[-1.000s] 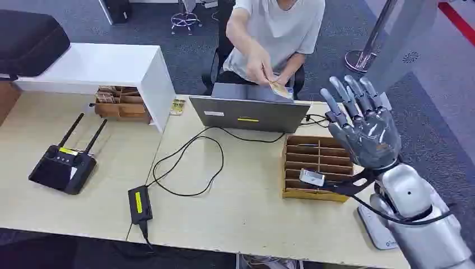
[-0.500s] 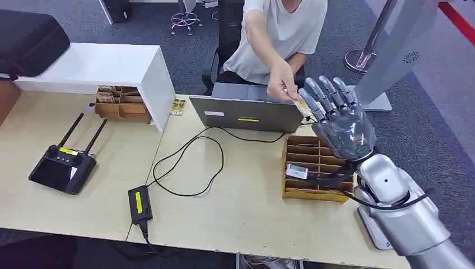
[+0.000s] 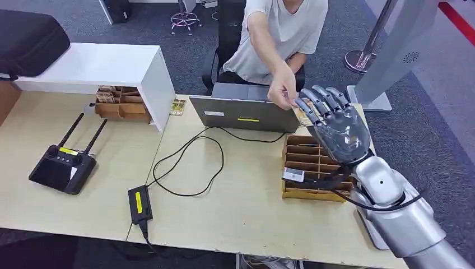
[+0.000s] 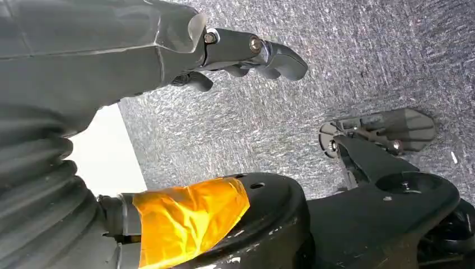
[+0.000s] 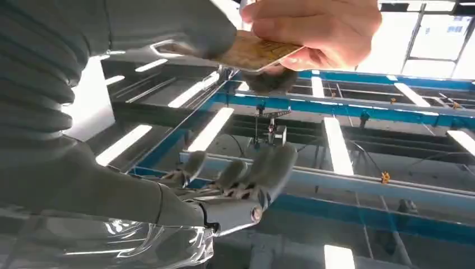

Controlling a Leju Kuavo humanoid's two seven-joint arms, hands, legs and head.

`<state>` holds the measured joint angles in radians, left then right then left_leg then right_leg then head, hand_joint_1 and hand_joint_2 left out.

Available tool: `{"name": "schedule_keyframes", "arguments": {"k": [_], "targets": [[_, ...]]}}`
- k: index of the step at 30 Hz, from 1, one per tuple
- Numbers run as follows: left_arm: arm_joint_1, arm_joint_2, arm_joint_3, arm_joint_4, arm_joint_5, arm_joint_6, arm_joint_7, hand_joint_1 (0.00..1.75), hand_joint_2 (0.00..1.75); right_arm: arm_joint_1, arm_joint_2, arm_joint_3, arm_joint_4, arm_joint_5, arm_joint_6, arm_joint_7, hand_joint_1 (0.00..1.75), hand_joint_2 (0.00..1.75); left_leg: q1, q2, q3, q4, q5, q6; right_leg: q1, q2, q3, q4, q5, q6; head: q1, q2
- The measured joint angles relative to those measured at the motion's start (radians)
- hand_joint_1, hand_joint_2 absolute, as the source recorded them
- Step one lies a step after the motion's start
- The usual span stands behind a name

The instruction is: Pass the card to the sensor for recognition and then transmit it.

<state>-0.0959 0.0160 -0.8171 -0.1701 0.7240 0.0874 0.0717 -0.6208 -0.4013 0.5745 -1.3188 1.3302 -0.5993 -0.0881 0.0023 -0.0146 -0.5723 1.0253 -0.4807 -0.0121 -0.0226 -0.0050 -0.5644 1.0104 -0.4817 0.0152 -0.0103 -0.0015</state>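
A: What has changed in the last second?

B: The right hand [image 3: 336, 124] has swung down and inward over the surface [image 3: 246, 207], and the person's hand [image 3: 283, 89] has reached out from behind the laptop [image 3: 249, 114] to meet it. So the handover is just beginning.

A: Is the card taken yet?

B: I judge not. The card [image 5: 250, 52] is pinched in the person's fingers [image 5: 313, 28], lying right at the robot's thumb [image 5: 185, 25]; whether it touches, I cannot tell. The robot's fingers [image 5: 246, 174] stand spread, well apart from the thumb, clamped on nothing.

A: And the left hand [image 4: 246, 53]?

B: Hanging toward the floor, fingers open, holding nothing.
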Motion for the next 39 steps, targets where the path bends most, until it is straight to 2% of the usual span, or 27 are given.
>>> {"name": "schedule_keyframes", "arguments": {"k": [3,4,5,7,9,10,13,14,16,18,19,21,24,39], "targets": [[0.000,0.000,-0.004,0.000,0.001,0.000,0.000,0.00,1.75,0.000,0.001,0.000,-0.001,-0.002,-0.008,0.000,1.69,1.75,0.000,0.000,0.000,0.000,0.000,0.000,0.000,0.000,0.000,0.000,0.000,0.000,0.000,0.000],[0.000,0.000,-0.004,0.000,0.002,0.000,0.000,0.00,1.75,0.000,0.002,0.000,-0.001,-0.002,-0.008,0.000,1.48,1.75,0.000,0.000,0.000,0.000,0.000,0.000,0.000,0.000,0.000,0.000,0.000,0.000,0.000,0.000],[0.000,0.000,-0.004,0.000,0.002,0.000,0.000,0.00,1.75,0.000,0.002,0.000,-0.001,-0.002,-0.008,0.000,1.61,1.75,0.000,0.000,0.000,0.000,0.000,0.000,0.000,0.000,0.000,0.000,0.000,0.000,0.000,0.000],[-0.001,0.000,-0.005,0.000,0.002,0.000,0.000,0.00,1.75,0.000,0.003,0.000,-0.002,-0.003,-0.009,0.000,1.54,1.75,0.000,0.000,0.000,0.000,0.000,0.000,0.000,0.000,0.000,0.000,0.000,0.000,0.000,0.000],[-0.001,0.000,-0.006,0.000,0.001,0.007,-0.014,0.00,1.75,0.000,0.003,0.000,-0.005,-0.005,-0.010,0.000,1.61,1.75,0.000,0.000,0.000,0.000,0.000,0.000,0.000,0.000,0.000,0.000,0.000,0.000,0.000,0.000],[-0.002,0.000,-0.007,0.000,-0.001,0.015,-0.038,0.00,1.75,0.002,0.003,-0.001,-0.006,-0.007,-0.010,0.003,1.52,1.75,0.000,0.000,0.001,0.000,0.000,0.000,0.000,0.000,0.000,0.000,0.000,0.000,0.000,0.000],[-0.004,-0.002,-0.012,0.000,-0.012,0.039,-0.185,0.00,1.75,0.027,-0.002,-0.014,-0.025,-0.010,-0.011,0.012,1.45,1.75,0.000,0.000,0.000,0.001,0.000,0.000,0.000,0.000,0.000,0.000,0.000,0.000,0.000,0.000],[-0.009,-0.003,-0.012,0.000,-0.012,0.038,-0.210,0.00,0.00,0.035,-0.003,-0.018,-0.031,-0.010,-0.011,0.012,1.47,1.75,0.000,0.000,0.000,0.001,0.000,0.000,0.000,0.000,0.000,0.000,0.000,0.000,0.000,0.000],[-0.021,-0.004,-0.013,0.000,-0.019,0.038,-0.226,0.00,0.00,0.046,-0.003,-0.028,-0.040,-0.011,-0.011,0.012,1.47,1.75,0.000,0.001,0.000,0.001,0.000,0.000,0.000,0.001,-0.001,0.000,0.001,0.000,0.000,0.000],[-0.031,-0.004,-0.025,0.000,-0.038,0.033,-0.234,0.00,0.00,0.053,-0.003,-0.035,-0.049,-0.011,-0.011,0.011,1.40,1.75,0.000,0.002,0.000,0.001,0.000,0.000,0.000,0.002,-0.001,0.000,0.001,-0.001,0.000,0.000],[-0.033,-0.004,-0.028,0.000,-0.023,0.009,-0.244,0.00,1.75,0.055,-0.003,-0.036,-0.053,-0.011,-0.010,0.007,1.40,1.75,0.000,0.002,0.000,0.001,0.000,0.000,0.000,0.002,-0.001,0.000,0.001,-0.001,0.000,0.000],[-0.032,-0.003,-0.028,0.000,0.018,-0.041,-0.265,0.00,1.75,0.057,-0.003,-0.039,-0.056,-0.011,-0.008,-0.002,1.36,1.75,0.000,0.002,0.000,0.001,0.000,0.000,0.000,0.002,-0.001,0.000,0.001,-0.001,0.000,0.000],[-0.031,-0.013,-0.028,0.000,0.045,-0.065,-0.279,0.00,1.75,0.057,-0.003,-0.039,-0.058,-0.011,-0.005,-0.003,1.34,1.75,0.000,0.002,0.000,0.001,0.000,0.000,0.000,0.001,-0.001,0.000,0.001,-0.001,0.000,0.000],[-0.033,-0.025,-0.027,0.000,0.055,-0.077,-0.277,0.00,1.75,0.059,-0.003,-0.040,-0.073,-0.008,0.011,-0.002,1.34,1.75,0.000,0.002,0.000,0.001,0.000,0.000,0.000,0.002,-0.001,0.000,0.001,-0.001,0.000,0.000]]}}
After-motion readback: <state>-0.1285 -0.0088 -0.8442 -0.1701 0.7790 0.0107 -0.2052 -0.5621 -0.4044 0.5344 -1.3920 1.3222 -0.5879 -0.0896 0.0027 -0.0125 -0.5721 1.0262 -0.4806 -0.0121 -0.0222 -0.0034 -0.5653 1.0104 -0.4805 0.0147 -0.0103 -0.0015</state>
